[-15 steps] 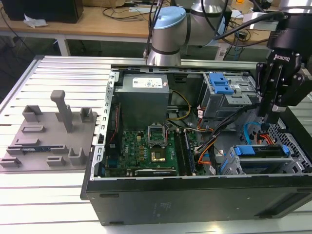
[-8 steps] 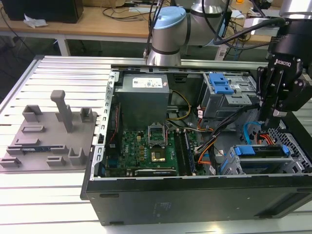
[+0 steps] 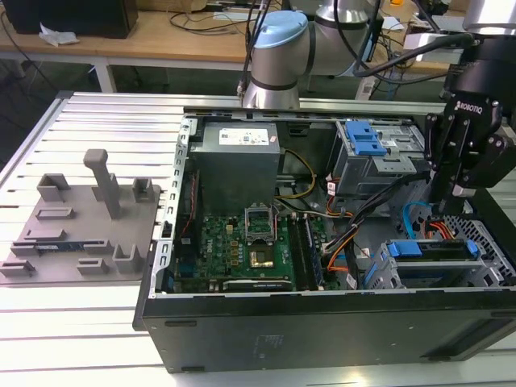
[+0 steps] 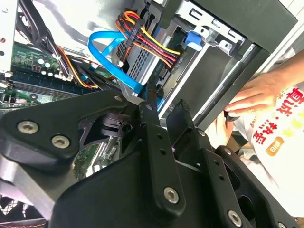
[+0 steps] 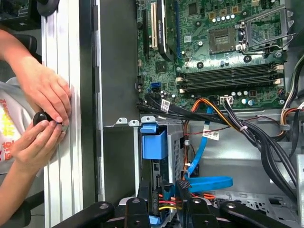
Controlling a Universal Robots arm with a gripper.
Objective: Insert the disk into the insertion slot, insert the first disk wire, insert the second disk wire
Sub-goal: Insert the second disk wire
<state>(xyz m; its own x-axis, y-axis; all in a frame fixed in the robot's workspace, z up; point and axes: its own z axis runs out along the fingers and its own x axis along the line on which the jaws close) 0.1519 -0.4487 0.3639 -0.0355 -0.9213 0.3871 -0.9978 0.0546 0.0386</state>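
Note:
The disk (image 3: 427,248) in its blue carrier sits inside the insertion slot (image 3: 486,242), the low perforated cage at the case's front on the exterior view's right. The carrier's blue tab (image 5: 153,142) shows in both wrist views. A bundle of red, yellow and orange wires (image 4: 154,47) ends in a black plug at the disk's rear. A flat blue disk wire (image 4: 107,52) loops down to my gripper (image 4: 164,105), and its end lies between the close-set fingers. The gripper (image 3: 448,197) hangs just above the cage's rear.
A grey power supply (image 3: 238,157), the motherboard (image 3: 250,242) and a taller cage with a blue latch (image 3: 367,145) fill the case. Black cable bundles (image 5: 266,142) run beside the cage. A person's hands (image 5: 42,99) hold a small black object at the table rail. A grey fixture plate (image 3: 81,218) lies outside the case.

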